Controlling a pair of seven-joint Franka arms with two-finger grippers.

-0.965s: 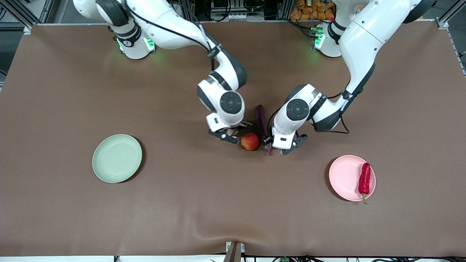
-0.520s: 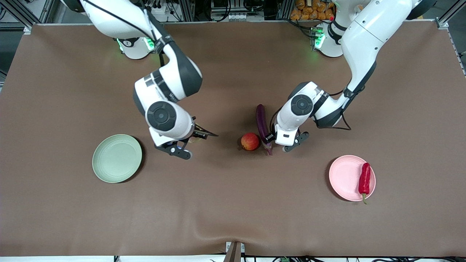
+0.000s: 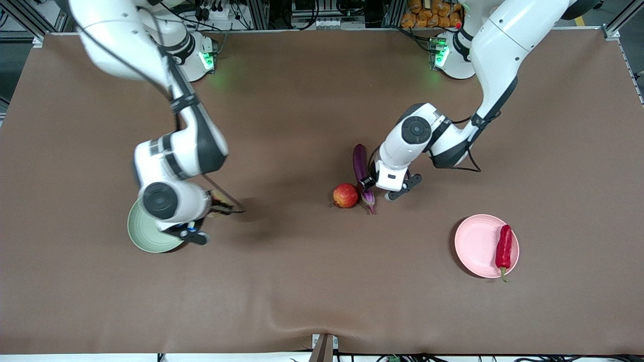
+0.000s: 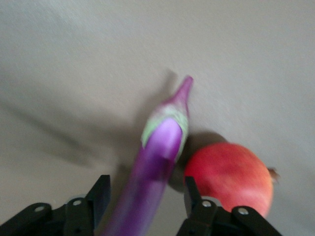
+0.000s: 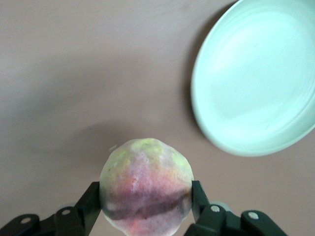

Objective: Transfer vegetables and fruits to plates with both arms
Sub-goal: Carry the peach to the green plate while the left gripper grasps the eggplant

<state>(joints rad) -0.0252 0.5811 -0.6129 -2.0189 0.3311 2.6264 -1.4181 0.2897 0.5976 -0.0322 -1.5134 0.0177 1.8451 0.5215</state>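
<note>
My right gripper [image 5: 146, 194] is shut on the dull pinkish-yellow round fruit [image 5: 145, 172] and holds it up over the table, just beside the rim of the pale green plate [image 3: 143, 234] [image 5: 251, 78]. My left gripper [image 3: 369, 185] [image 4: 146, 187] is open and low over the slim purple eggplant [image 3: 360, 163] [image 4: 160, 147], one finger on each side with gaps showing. The red-orange pomegranate-like fruit [image 3: 345, 195] [image 4: 229, 172] lies close beside the eggplant's stem end. The red chili pepper [image 3: 503, 246] lies on the pale pink plate [image 3: 475, 244].
The right arm's wrist [image 3: 161, 201] covers part of the green plate in the front view. The brown table cover [image 3: 302, 281] has a shallow wrinkle at its edge nearest the front camera.
My right arm has swung from beside the pomegranate-like fruit over to the green plate, carrying the pinkish-yellow fruit. My left gripper has crept a little along the eggplant, away from the front camera.
</note>
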